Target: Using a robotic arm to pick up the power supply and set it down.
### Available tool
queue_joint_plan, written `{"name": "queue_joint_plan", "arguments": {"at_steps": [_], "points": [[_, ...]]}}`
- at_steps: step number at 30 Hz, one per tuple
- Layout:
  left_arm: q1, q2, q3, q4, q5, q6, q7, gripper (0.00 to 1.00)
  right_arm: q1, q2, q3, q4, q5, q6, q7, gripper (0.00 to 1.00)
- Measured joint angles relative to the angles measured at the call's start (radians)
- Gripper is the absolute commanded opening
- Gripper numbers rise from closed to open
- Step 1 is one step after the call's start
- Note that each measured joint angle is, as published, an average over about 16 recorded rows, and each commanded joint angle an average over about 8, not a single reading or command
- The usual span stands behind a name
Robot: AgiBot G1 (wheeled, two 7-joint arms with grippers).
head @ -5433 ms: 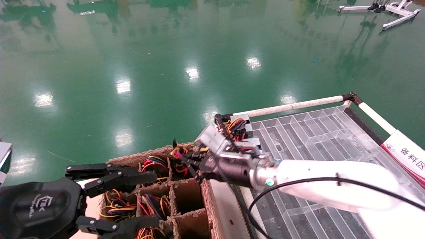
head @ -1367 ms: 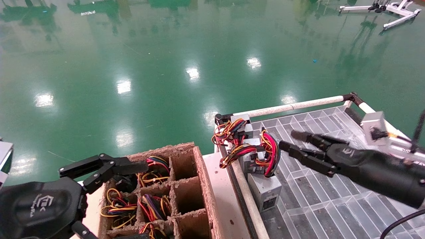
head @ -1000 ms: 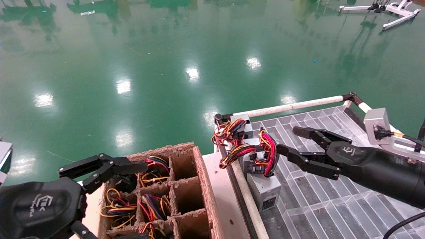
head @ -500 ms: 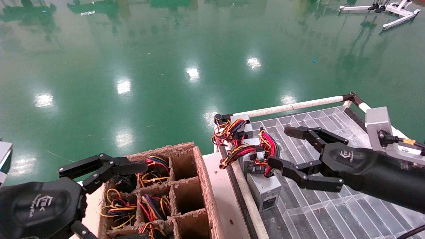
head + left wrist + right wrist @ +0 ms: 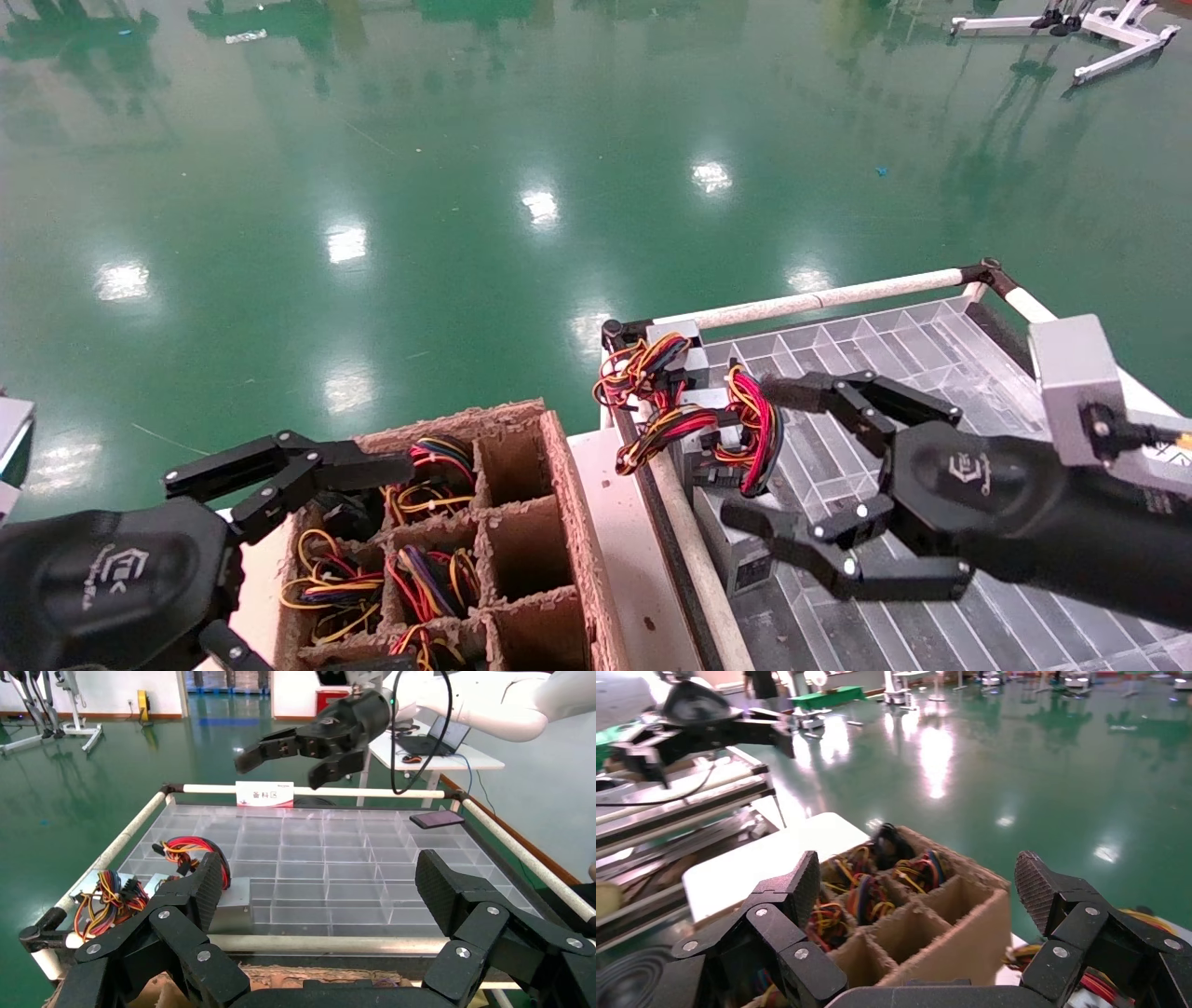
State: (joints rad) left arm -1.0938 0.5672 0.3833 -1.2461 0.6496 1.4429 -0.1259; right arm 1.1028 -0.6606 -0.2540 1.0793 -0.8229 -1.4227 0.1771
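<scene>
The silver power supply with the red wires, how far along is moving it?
Done: the silver-grey power supply with the red wire loop rests on the clear divided tray. In hand: nothing; the black right gripper is open beside it. The black left gripper hovers open over the cardboard crate.

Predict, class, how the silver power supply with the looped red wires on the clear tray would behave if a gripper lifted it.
The power supply is a metal box, so probably rigid and fairly heavy for its size. Its smooth sides may slip between fingers. The red wire bundle looks floppy and would likely dangle or snag the neighbouring wires. The right gripper is open beside it.
</scene>
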Motion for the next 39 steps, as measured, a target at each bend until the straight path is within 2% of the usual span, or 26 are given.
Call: {"name": "queue_joint_plan", "arguments": {"at_steps": [23, 39], "points": [[0.0, 0.0, 0.0, 0.0, 0.0, 0.0, 0.0, 1.0, -0.027, 0.047, -0.024, 0.194, 0.088, -0.069, 0.01, 1.0], [0.0, 0.0, 0.0, 0.0, 0.0, 0.0, 0.0, 1.0, -0.03, 0.052, -0.027, 0.213, 0.098, -0.076, 0.011, 1.0]]}}
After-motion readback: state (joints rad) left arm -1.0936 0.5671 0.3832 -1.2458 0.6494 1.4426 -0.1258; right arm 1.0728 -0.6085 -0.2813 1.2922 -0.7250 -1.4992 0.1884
